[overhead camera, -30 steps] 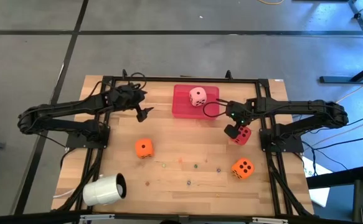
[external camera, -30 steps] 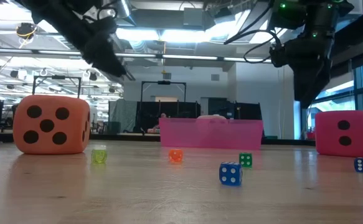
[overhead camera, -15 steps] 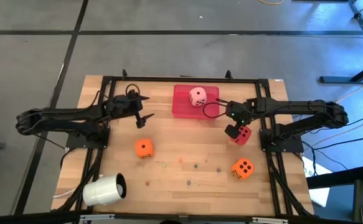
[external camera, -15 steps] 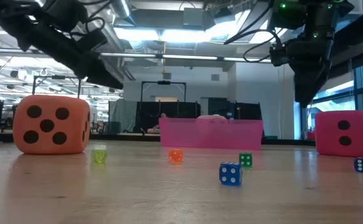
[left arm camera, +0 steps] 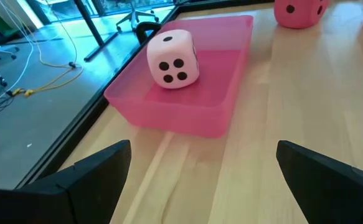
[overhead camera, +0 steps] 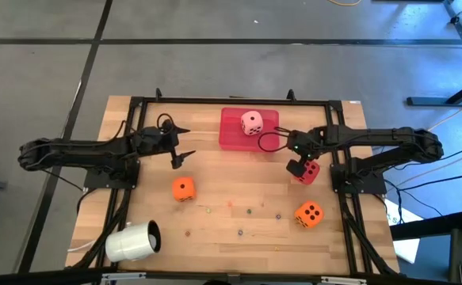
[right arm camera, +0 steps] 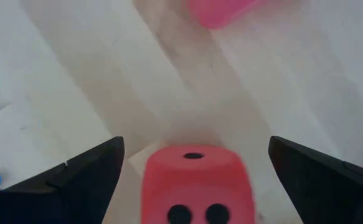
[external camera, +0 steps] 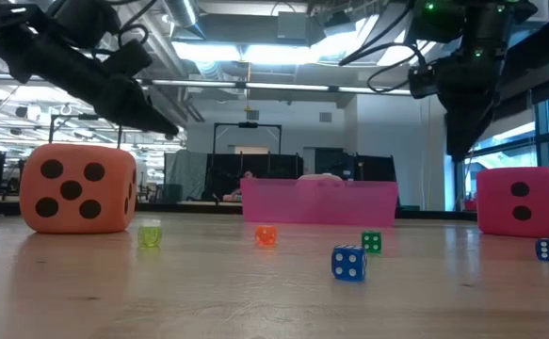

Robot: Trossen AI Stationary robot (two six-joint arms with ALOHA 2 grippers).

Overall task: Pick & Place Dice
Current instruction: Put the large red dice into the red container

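Retreating from the tray [overhead camera: 232,136], left end effector [overhead camera: 180,145] hangs released over bare wood; right end effector [overhead camera: 302,164] released above red die [overhead camera: 309,172].

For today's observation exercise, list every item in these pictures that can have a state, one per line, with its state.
Pale pink soft die: resting inside the tray.
Flat red plastic tray: upright, holding one die.
Red soft die: on the table, under the open right claw.
Two orange soft dice: on the table, untouched.
White cylindrical cup: lying on its side.
Left claw: open, empty.
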